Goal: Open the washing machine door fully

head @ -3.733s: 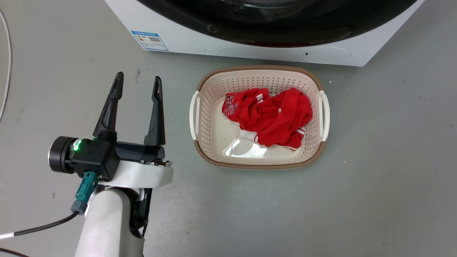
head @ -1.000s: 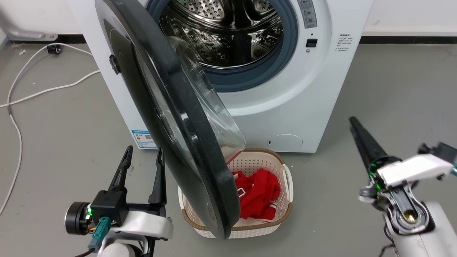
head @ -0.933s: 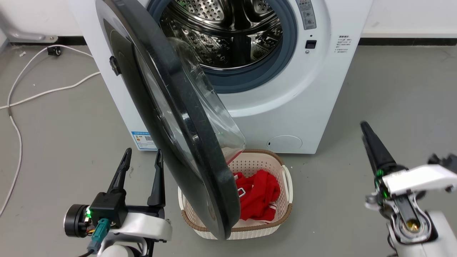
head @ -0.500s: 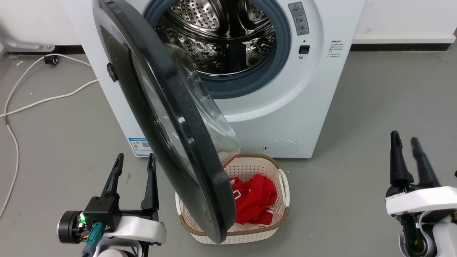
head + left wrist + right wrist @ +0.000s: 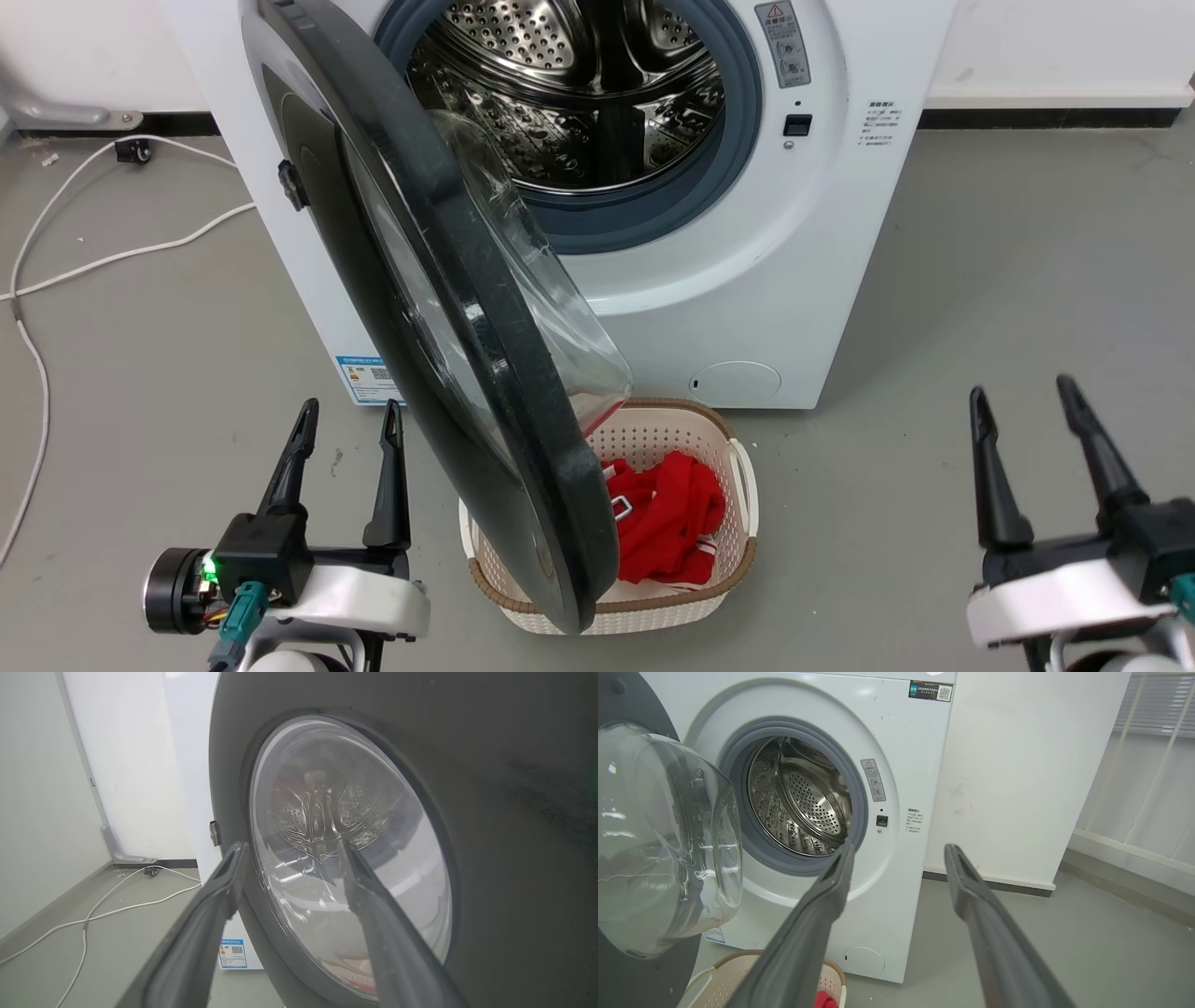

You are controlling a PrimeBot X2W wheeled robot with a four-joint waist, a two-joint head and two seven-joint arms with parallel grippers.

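Observation:
The white washing machine (image 5: 709,308) stands ahead with its steel drum (image 5: 579,84) exposed. Its glossy black washing machine door (image 5: 411,280) hangs swung out toward me on the left hinge, glass bowl (image 5: 532,280) bulging toward the drum. My left gripper (image 5: 347,422) is open low at the left, just outside the door's outer face (image 5: 514,812), touching nothing. Low at the right my right gripper (image 5: 1019,394) is open and empty, well clear of the machine (image 5: 906,742). The right wrist view shows the door's glass bowl (image 5: 658,840) at the left.
A cream perforated basket (image 5: 719,448) holding red cloth (image 5: 667,513) sits on the grey floor under the door's lower edge. White cables (image 5: 56,261) trail across the floor at the left. A white wall (image 5: 1017,765) runs behind and to the right of the machine.
The door was closed 3.7 s ago and now stands open; the camera also shifted. Over the last second my right arm turned and its fingers went from together to spread. The left gripper stayed open.

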